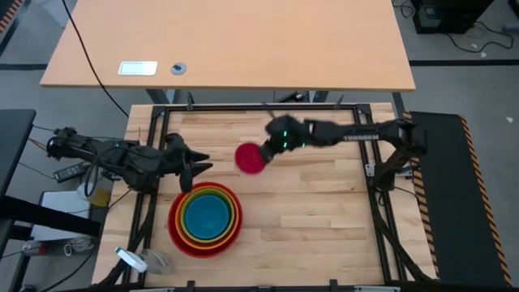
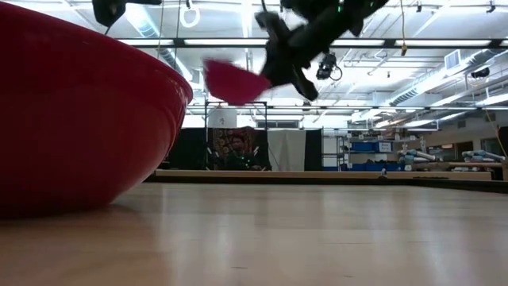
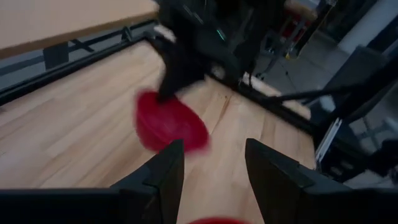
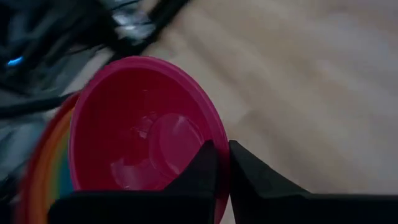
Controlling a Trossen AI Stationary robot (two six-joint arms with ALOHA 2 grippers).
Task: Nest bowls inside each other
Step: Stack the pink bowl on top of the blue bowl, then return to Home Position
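Observation:
Five bowls sit nested near the table's front left: red (image 1: 177, 231) outermost, then orange, yellow, green and blue (image 1: 205, 215) innermost. The red bowl (image 2: 79, 119) fills the left of the low view. The small magenta bowl (image 1: 250, 158) (image 2: 232, 82) hangs in the air beyond the stack, toward the table's far side, with my right gripper (image 1: 266, 152) (image 4: 222, 168) shut on it. My left gripper (image 1: 197, 167) (image 3: 214, 174) stands open with nothing between its fingers, just past the stack's far-left rim, pointing toward the magenta bowl (image 3: 171, 121). My right gripper pinches the magenta bowl's rim (image 4: 219, 134) at the side nearest the arm, one finger inside the bowl and one outside. The fingers come from the table's right, slanting down. The bowl is lifted clear of the table and tilted, its inside (image 4: 140, 130) facing the wrist camera.
A dark metal frame (image 1: 243, 108) runs round the wooden table. A second, lighter table (image 1: 227, 40) stands beyond the far edge with a white object (image 1: 138, 68) on it. A clear item (image 1: 134, 259) lies at the front left corner. Bare wood (image 1: 324, 211) lies right of the stack.

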